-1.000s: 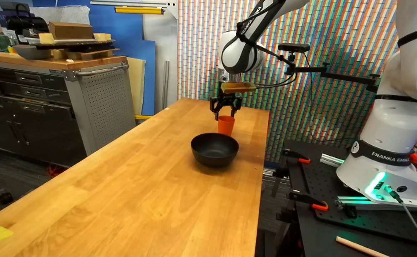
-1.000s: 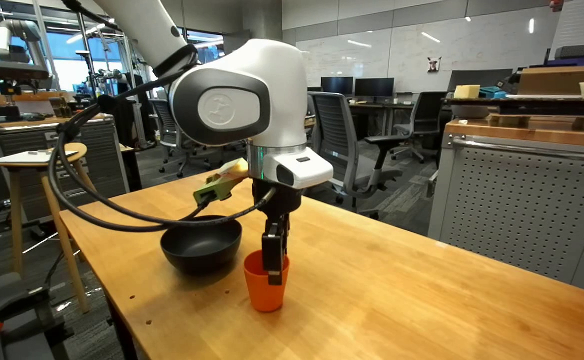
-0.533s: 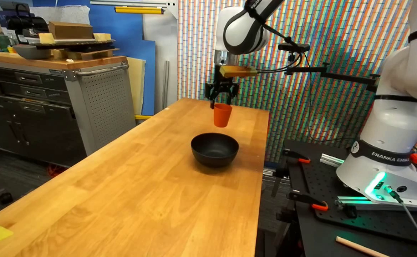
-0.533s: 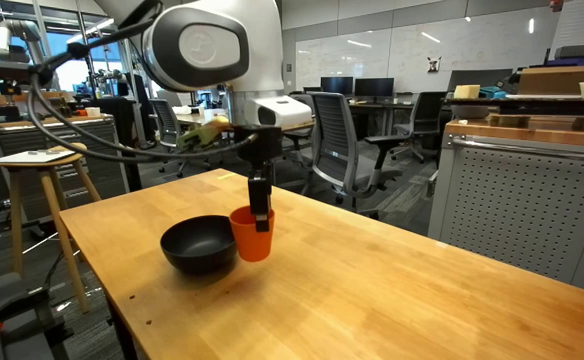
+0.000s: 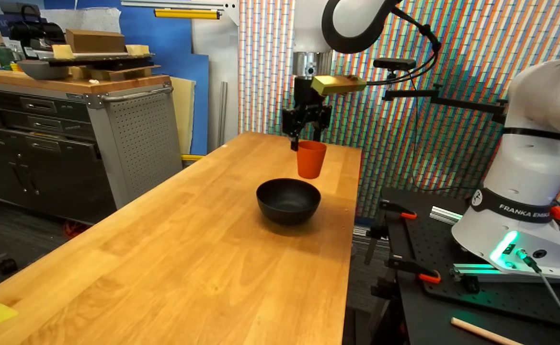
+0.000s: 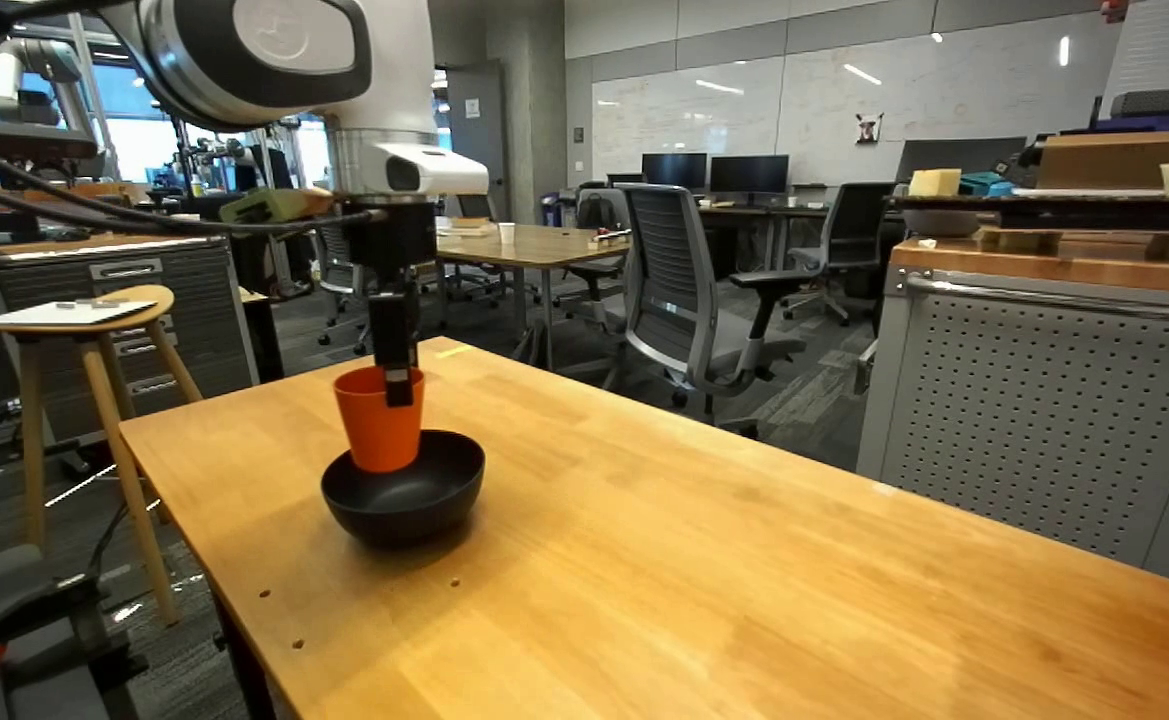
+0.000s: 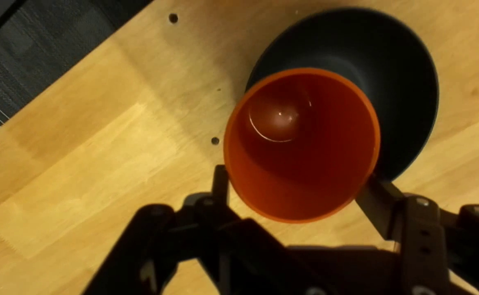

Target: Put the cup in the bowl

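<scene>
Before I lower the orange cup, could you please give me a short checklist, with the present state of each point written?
1. Grip on the cup: ok, the gripper holds it from both sides, off the table.
2. Mouth of the cup facing up: ok, it looks roughly upright.
3. The bowl standing right way up on the table: ok.
4. Cup centred over the bowl: not ok, it looks off to one side in the wrist view.
5. Exact clearance between cup base and bowl rim: cannot tell.
</scene>
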`<state>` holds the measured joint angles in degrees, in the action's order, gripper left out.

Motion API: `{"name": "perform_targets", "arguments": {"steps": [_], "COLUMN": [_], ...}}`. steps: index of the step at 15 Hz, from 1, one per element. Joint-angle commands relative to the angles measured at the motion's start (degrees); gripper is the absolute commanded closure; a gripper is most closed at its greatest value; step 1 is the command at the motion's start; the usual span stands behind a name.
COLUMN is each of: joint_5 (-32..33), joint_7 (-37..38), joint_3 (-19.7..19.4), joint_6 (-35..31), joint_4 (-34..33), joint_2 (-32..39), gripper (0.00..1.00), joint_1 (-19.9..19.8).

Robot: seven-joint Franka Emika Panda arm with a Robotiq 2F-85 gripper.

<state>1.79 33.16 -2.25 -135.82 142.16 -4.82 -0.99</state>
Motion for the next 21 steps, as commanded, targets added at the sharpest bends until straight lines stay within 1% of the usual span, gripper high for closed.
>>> {"name": "perform_targets", "arguments": {"steps": [1, 5, 9, 14, 20, 21], "joint_5": [-2.42, -4.39, -4.74, -1.11, 1.93, 2.03], "joint_7": [-0.59, -1.97, -3.58, -5.66, -6.69, -6.76], "joint_3": [3.09, 5.77, 6.51, 5.2, 1.98, 1.45], "joint_6": [-1.3, -5.97, -10.55, -16.19, -17.12, -17.01], "joint_4": [3.78, 5.47, 4.25, 2.35, 0.19, -0.19], "joint_2": [-1.7, 0.16, 2.6, 5.74, 10.3, 11.38], "gripper": [0.47, 0.47, 0.47, 0.47, 0.47, 0.06], "joint_1": [1.38, 3.3, 3.89, 2.78, 1.69, 1.68]}}
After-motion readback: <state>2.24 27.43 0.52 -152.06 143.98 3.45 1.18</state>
